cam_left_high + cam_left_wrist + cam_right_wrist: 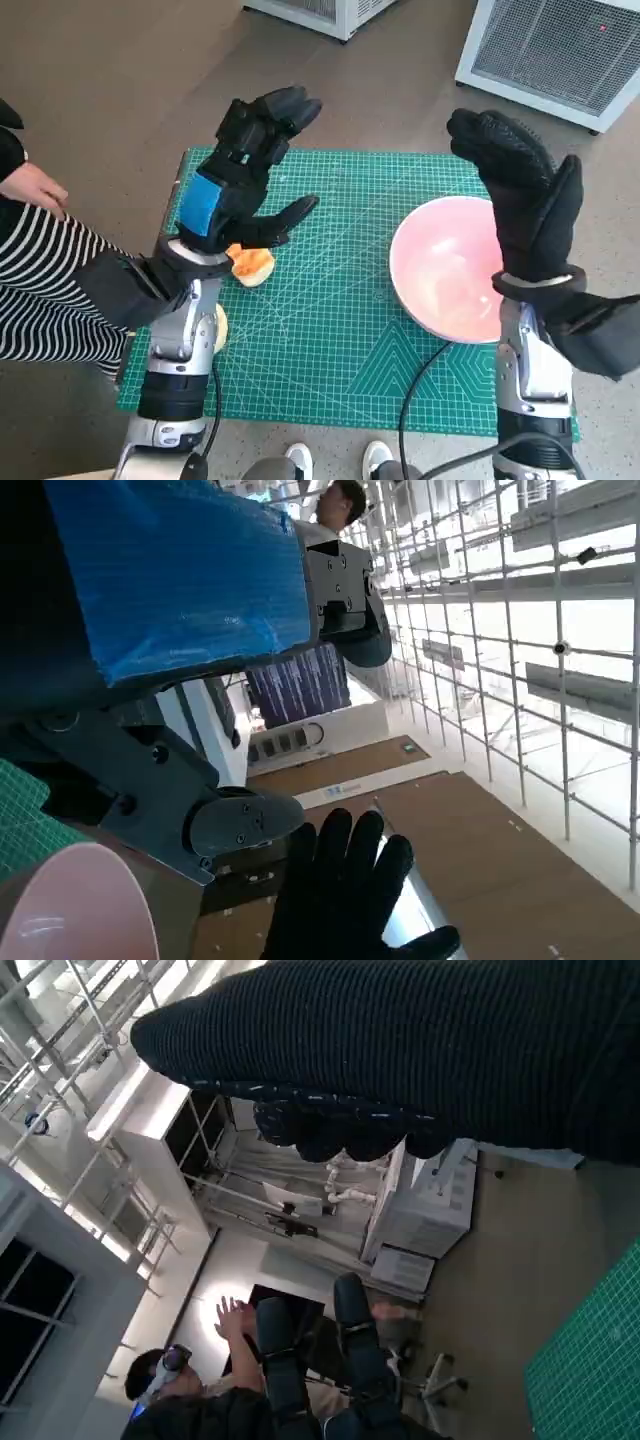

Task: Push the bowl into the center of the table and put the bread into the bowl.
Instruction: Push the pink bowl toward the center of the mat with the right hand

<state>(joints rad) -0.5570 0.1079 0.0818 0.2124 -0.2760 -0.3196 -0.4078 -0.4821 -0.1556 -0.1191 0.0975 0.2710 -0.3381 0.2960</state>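
Green cutting mat (330,330) is covering the small table, with brown floor and pale machine housings lying beyond the far edge. I am seeing the pink bowl (445,268) sitting toward the right side of the mat, its right rim hidden under my right forearm. The bread (251,265) is lying near the left edge, just below the left hand (245,170), which is hanging raised with fingers spread and holding nothing. The right hand (520,190) is also hovering above the bowl's far right side, fingers apart and empty. A person in striped clothing (45,290) is sitting at the left. I judge the push comes first: I am planning to lower the right hand outside the bowl's right wall, keep the palm flat and low against it, and slide leftward slowly so it does not tip or spin.
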